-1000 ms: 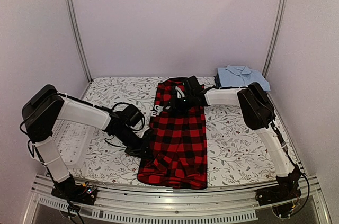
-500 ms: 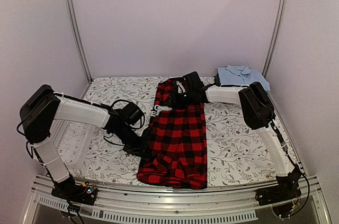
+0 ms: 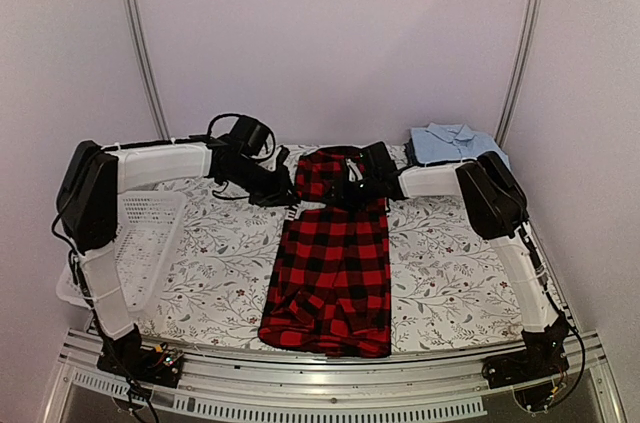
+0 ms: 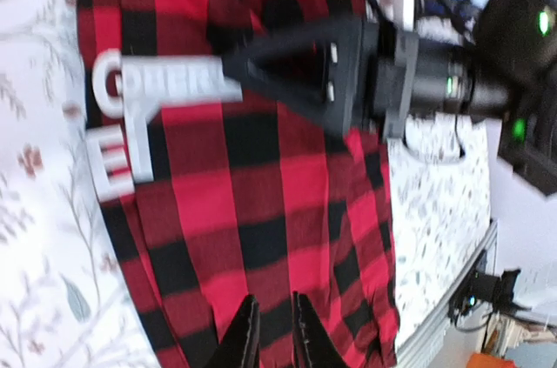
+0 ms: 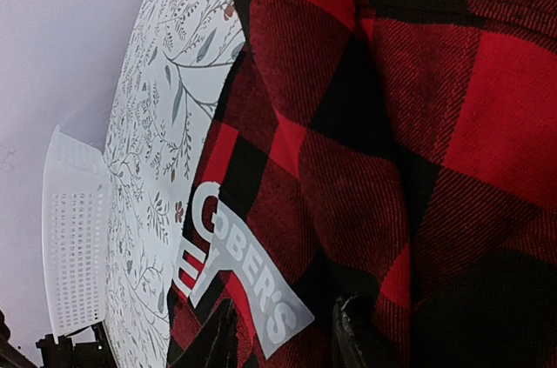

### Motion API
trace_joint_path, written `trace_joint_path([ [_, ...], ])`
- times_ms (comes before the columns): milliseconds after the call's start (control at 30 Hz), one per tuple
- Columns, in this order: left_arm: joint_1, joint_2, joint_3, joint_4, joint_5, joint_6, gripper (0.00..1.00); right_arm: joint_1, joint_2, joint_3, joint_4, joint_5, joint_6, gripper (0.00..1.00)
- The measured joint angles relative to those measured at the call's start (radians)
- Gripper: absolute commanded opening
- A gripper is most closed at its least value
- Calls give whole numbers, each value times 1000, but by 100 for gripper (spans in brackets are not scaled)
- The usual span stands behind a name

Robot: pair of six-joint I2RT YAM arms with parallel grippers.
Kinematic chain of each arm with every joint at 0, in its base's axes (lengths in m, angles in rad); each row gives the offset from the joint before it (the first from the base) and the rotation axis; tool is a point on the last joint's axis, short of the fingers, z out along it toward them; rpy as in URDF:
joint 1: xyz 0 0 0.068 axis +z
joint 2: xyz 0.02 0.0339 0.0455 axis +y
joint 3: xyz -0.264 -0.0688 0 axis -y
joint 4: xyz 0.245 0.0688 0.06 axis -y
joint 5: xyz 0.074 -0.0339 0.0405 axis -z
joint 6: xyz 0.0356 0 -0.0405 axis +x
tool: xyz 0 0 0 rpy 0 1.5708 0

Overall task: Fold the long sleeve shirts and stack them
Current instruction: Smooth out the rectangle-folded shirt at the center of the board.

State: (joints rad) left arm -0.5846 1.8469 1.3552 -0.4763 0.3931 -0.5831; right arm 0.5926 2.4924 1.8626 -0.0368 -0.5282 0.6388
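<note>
the red-and-black check shirt [image 3: 330, 263] lies down the middle of the tabletop [image 3: 440, 273], left jaws narrowly parted, empty, over its far end, right jaws part open against the cloth there, hold i cannot tell.

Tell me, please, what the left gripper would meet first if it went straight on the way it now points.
Most likely the red-and-black check shirt, whose cloth lies right ahead of the left gripper; beyond it sits the right gripper, though depth is unclear.

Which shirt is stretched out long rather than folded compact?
The red-and-black buffalo-check shirt, lying lengthwise down the middle of the table. The light blue collared shirt sits folded at the far right corner.
</note>
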Motion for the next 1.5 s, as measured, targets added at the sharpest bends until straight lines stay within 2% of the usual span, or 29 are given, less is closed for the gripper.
trace_joint_path([
  [167,54,215,266,53,-52,9,12,2,-68,-87,0,10,-13,37],
  [333,74,429,470,108,-97,24,12,-3,-103,-92,11,14,-32,37],
  [533,93,665,716,149,-101,29,12,-24,-100,-91,-8,10,-38,38],
  [700,135,855,915,172,-82,-29,13,-40,-100,-90,-31,10,-61,40],
  [1000,187,944,1021,235,-8,-129,16,-32,-157,-124,-84,11,-113,43],
  [1167,190,957,1038,242,4,-143,16,-8,-212,-129,-80,9,-122,43],
  [1500,192,957,1040,238,36,-125,21,0,-175,-154,-70,-10,-119,44],
])
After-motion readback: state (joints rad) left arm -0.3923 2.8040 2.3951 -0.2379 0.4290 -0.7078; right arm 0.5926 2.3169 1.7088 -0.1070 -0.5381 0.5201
